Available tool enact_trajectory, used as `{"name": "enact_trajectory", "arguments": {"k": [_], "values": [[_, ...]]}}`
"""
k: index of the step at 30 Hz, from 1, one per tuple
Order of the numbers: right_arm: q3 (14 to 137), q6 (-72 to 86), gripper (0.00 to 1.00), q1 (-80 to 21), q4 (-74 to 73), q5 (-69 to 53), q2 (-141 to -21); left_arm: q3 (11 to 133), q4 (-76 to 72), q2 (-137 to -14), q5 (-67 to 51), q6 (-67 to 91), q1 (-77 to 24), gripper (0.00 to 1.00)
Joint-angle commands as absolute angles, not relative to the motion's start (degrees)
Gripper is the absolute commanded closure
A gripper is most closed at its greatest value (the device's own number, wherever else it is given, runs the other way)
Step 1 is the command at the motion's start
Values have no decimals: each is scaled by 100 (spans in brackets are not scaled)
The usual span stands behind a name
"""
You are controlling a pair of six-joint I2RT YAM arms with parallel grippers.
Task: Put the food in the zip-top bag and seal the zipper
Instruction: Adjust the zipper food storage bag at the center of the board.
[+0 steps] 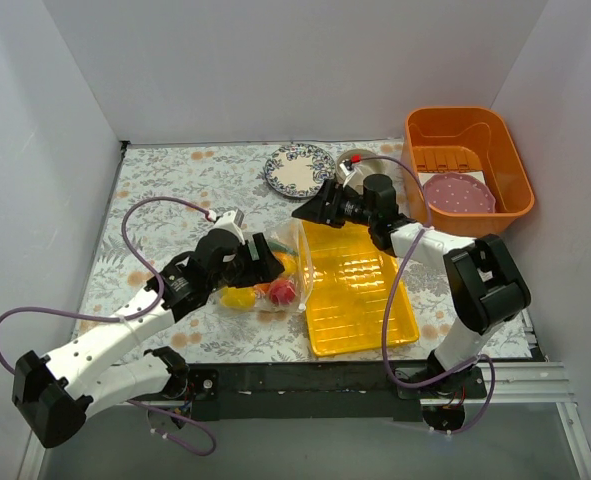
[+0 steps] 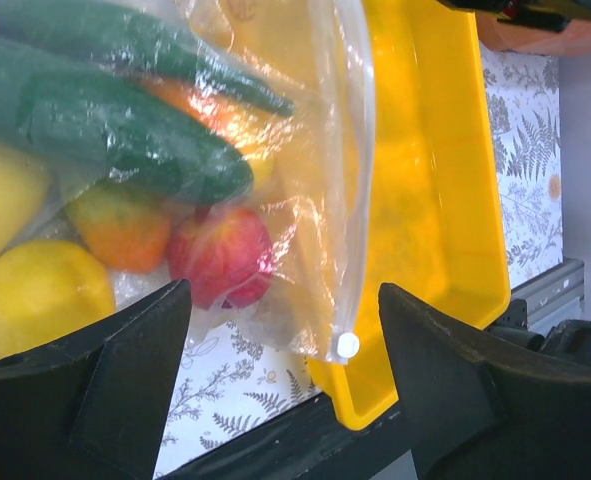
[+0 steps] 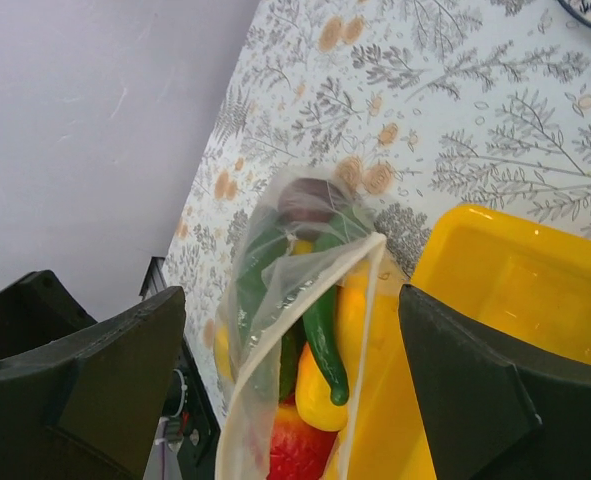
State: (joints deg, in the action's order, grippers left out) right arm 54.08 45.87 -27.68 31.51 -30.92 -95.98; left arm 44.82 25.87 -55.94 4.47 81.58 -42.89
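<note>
Left gripper (image 2: 283,292): fingers spread wide, gripping nothing, above bag. Zip-top bag (image 2: 305,200) lies on floral table (image 1: 175,180), right edge lapping yellow tray (image 1: 360,300). Food (image 2: 220,255) inside bag: red, orange and yellow pieces, green cucumber (image 2: 125,130) on top (dark purple piece at far end). Zipper (image 2: 367,180) unsealed, mouth gaping toward tray. Right gripper (image 3: 290,295): released, fingers wide apart, above bag mouth, not touching it.
</note>
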Motion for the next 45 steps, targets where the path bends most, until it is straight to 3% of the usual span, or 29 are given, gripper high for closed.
{"name": "enact_trajectory", "arguments": {"k": [1,8,17,20,21,27,31,45], "values": [[5729,4431,5,-2742,2919,-3235,-9747,4131,2733,-5160,141,8428,-4280,25],[5977,4236,6,-2742,2540,-3393,-10011,3674,2400,-5115,-474,8745,-4289,28],[5968,4350,21,-2742,2637,-3779,-10266,3332,1864,-5186,-922,9061,-4324,29],[5994,4368,31,-2742,2672,-3858,-10318,3278,1697,-5247,-1080,9097,-4350,29],[6003,4377,42,-2742,2698,-3893,-10318,3261,1679,-5299,-1081,9105,-4368,29],[6003,4430,82,-2742,2839,-3894,-10301,3270,1635,-5423,-1090,9070,-4447,29],[5889,4430,97,-2733,2883,-3578,-10143,3261,1626,-5441,-1072,9105,-4474,30],[5283,4763,99,-2654,3322,-2769,-9738,3278,1477,-5660,-959,9149,-4781,30]]}}
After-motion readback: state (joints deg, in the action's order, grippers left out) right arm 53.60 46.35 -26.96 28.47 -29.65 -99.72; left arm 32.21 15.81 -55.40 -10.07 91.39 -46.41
